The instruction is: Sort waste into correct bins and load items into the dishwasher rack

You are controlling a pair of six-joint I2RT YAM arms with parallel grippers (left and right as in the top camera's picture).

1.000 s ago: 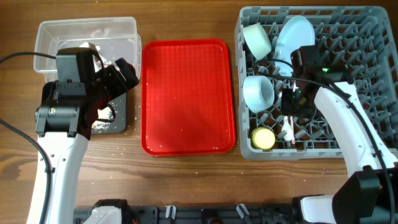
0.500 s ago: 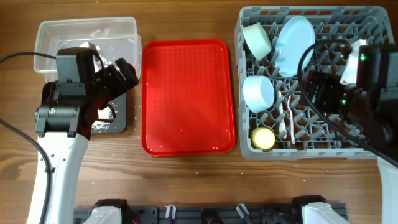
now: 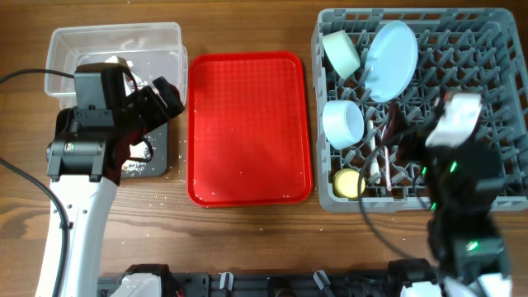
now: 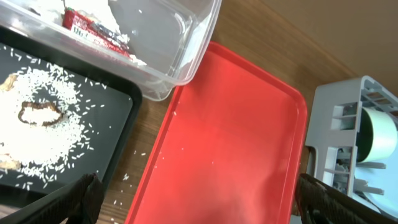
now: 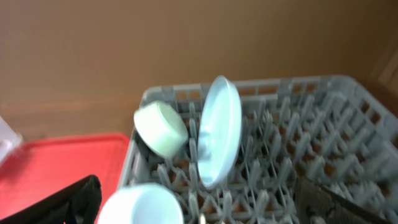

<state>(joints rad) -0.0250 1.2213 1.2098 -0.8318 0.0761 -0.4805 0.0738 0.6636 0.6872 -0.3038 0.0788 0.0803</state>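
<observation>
The grey dishwasher rack (image 3: 495, 49) holds a pale green bowl (image 3: 341, 51), a light blue plate (image 3: 392, 59), a light blue bowl (image 3: 343, 122), a yellow cup (image 3: 349, 183) and white cutlery (image 3: 381, 162). My right gripper (image 5: 205, 211) is open and empty, looking down on the rack (image 5: 280, 87) from above its front part. My left gripper (image 4: 202, 208) is open and empty just left of the red tray. The red wrapper (image 4: 93, 31) lies in the clear tub (image 4: 168, 37). Brownish food scraps (image 4: 37, 115) and rice lie on the black tray (image 4: 106, 99).
The flat red tray (image 3: 247, 124) lies between the bins and the rack. My left arm (image 3: 91, 124) covers much of the black tray (image 3: 157, 161) and part of the clear tub (image 3: 115, 37). My right arm (image 3: 454, 157) hangs over the rack's front right. Rice grains dot the wood near the black tray.
My right gripper has opened and drawn back from the cutlery in the rack, rising almost straight up. The left arm has not moved.
</observation>
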